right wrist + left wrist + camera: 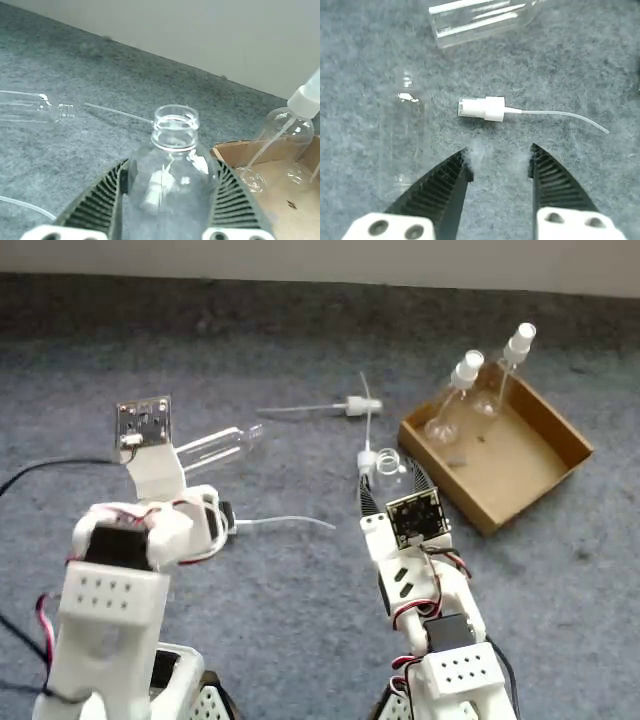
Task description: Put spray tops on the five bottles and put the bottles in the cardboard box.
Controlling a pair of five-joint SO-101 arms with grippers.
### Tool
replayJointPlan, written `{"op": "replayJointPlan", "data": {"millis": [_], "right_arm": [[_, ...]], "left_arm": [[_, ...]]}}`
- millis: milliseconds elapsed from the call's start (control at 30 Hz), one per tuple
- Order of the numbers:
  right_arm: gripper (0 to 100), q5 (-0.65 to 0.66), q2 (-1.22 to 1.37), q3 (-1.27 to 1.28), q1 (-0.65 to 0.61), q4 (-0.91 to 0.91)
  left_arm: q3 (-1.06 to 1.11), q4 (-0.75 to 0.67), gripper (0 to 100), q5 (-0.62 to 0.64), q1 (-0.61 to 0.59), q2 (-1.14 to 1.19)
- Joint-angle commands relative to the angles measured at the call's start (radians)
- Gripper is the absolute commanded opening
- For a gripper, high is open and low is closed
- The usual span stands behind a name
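My right gripper (pixel 172 167) is shut on an upright clear bottle (pixel 172 150) with an open neck, just left of the cardboard box (pixel 520 470). Two bottles with spray tops (pixel 462 390) (pixel 508 360) stand in the box's far corner. My left gripper (pixel 500 160) hangs open over the carpet, a little short of a white spray top (pixel 482 108) whose thin tube trails sideways. A capless bottle (pixel 402 145) lies beside one of its fingers, and another (pixel 480 17) lies beyond the top. Two more spray tops (pixel 357 405) (pixel 366 458) lie near the held bottle.
Everything sits on grey carpet (pixel 300 620). A pale wall (pixel 225 35) runs along the far side. The near half of the box floor (pixel 510 465) is bare. A black cable (pixel 40 475) trails off at the left.
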Motion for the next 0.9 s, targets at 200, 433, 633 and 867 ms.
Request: {"op": "replayJointPlan", "data": {"millis": [200, 433, 633, 867], "right_arm": [[10.5, -0.006, -0.019, 0.085, 0.01, -0.028], [10.5, -0.005, -0.019, 0.085, 0.01, -0.028], [10.5, -0.005, -0.019, 0.085, 0.01, -0.028], [10.5, -0.005, -0.019, 0.085, 0.01, -0.028]], "left_arm": [[-0.168, -0.003, 15, 0.35, 0.024, 0.394], [-0.259, -0.003, 15, 0.468, 0.024, 0.611], [-0.371, -0.003, 15, 0.512, 0.019, 0.799], [-0.478, -0.003, 15, 0.549, 0.016, 0.993]]}}
